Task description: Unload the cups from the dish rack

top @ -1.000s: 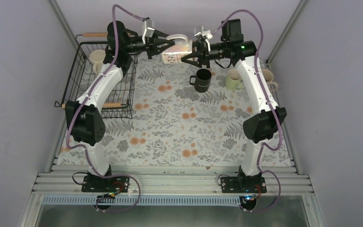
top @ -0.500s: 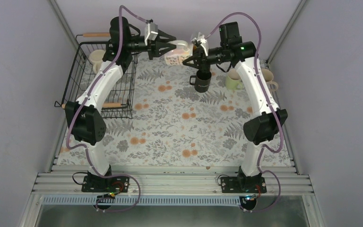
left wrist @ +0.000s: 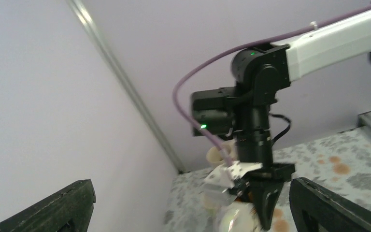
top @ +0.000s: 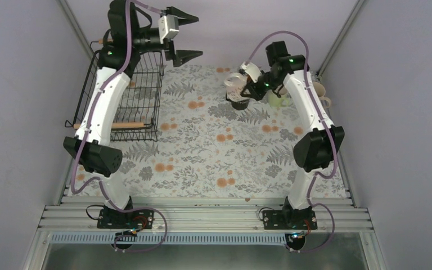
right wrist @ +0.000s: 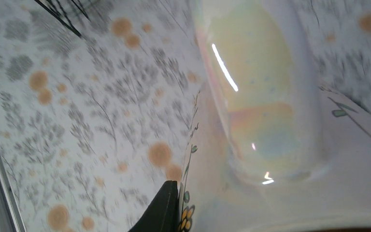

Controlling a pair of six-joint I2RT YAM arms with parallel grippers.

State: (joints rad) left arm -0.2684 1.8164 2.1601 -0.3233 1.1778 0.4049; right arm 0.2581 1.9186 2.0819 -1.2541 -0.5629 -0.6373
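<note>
floral mug — black mug right beneath

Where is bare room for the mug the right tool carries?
Bare cloth spans the middle, between the dish rack and the right arm, and the near strip. Crowded: far right, where the black mug, green mug and beige mug cluster by the right tool's floral mug.

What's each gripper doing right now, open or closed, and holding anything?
Left gripper: open, holding nothing.
Right gripper: closed on a floral mug.
</note>
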